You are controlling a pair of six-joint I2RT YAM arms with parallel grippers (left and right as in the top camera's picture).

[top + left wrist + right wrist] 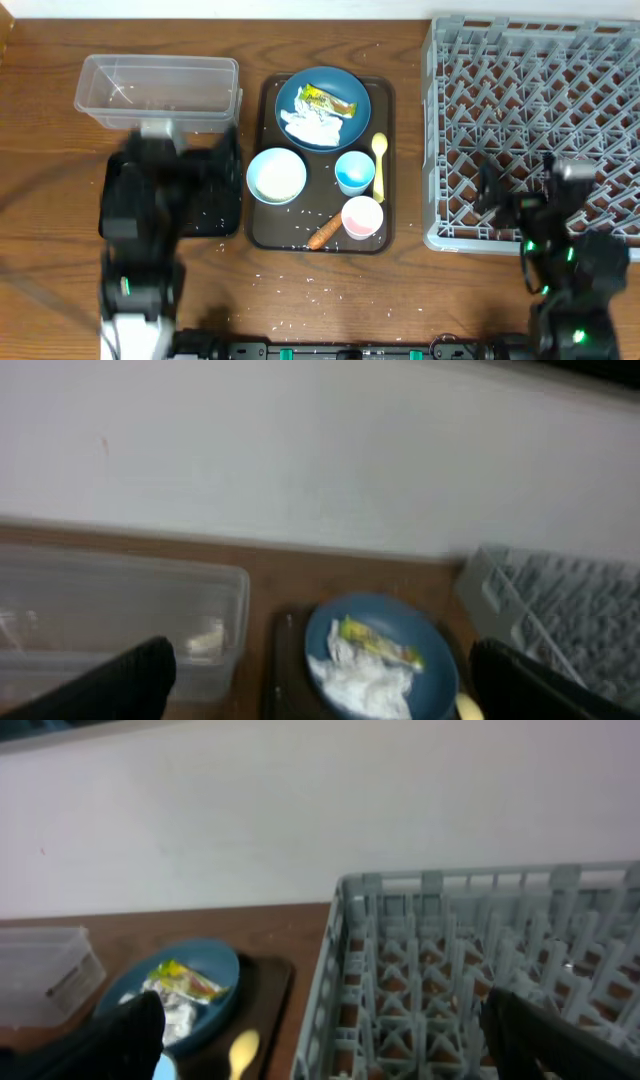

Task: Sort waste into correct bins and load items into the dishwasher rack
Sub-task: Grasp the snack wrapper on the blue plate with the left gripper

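Observation:
On the brown serving tray, a dark blue plate holds a yellow-green wrapper and white tissue. Also on it are the white-and-blue bowl, blue cup, pink cup, yellow spoon and carrot stick. The clear tub is at far left; the black tray lies mostly under my left arm. The grey rack is at right. My left gripper is open and empty, facing the plate. My right gripper is open and empty high over the rack.
Loose rice grains are scattered on the wooden table in front of the serving tray and around the black tray. A white wall stands behind the table. The left arm image is motion-blurred in the overhead view.

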